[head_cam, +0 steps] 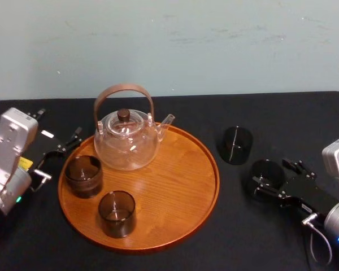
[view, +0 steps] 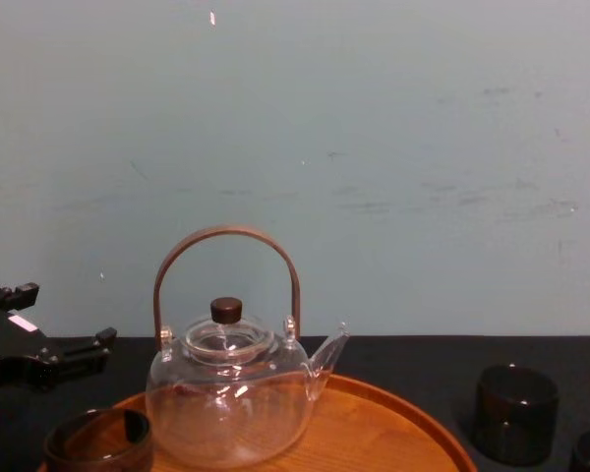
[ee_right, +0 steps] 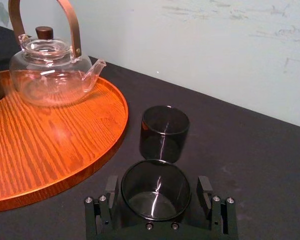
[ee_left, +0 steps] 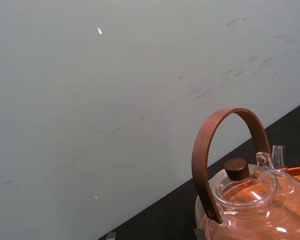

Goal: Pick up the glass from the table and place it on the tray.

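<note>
Glass [head_cam: 265,169]: in the head view we see it upright on the counter [head_cam: 305,124], right of the tray [head_cam: 181,186], inside the right hand [head_cam: 269,179]. The left hand [head_cam: 57,157] sits spread beside the tray's left rim. In the right wrist view, the right hand's spread fingers [ee_right: 111,190] flank the glass. In the chest view, it stands at lower right.

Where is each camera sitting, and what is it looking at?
Head view: high on the robot, looking down at the tray, teapot, left gripper and right gripper.
Chest view: lower, looking across the table at the teapot side-on; left gripper at its left edge.
Left wrist view: on the left arm, facing the wall and teapot handle.
Right wrist view: on the right arm, looking past its open fingers, either side of a glass.
Shared: all four see the teapot.
</note>
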Robot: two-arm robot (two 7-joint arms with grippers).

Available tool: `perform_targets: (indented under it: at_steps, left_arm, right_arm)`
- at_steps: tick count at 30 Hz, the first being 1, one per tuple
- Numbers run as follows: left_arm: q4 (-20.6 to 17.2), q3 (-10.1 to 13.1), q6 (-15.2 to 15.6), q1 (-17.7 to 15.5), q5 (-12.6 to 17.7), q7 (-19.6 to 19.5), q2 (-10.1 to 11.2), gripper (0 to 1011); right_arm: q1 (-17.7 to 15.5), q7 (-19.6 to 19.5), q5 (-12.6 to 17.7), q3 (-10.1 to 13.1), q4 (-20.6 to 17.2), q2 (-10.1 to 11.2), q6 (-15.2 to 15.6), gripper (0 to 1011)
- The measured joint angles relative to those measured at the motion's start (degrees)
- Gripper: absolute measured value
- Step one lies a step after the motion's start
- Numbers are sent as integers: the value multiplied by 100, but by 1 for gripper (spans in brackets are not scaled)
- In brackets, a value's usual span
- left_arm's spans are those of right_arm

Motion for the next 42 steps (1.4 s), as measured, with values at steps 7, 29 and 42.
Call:
perform_targets:
  at_steps: [7,29,42]
  left_arm:
    - [0,0,0,0,0,0,0,1001]
    - [0,0,0,0,0,0,0,1001]
    - [0,0,0,0,0,0,0,1001]
  right_arm:
    - [2,115,-88,38,65,-79,26,1002]
    - [-9,347,-342,221,228,-350,91,1002]
    - [47,473,-512,287,345,-526,160,1002]
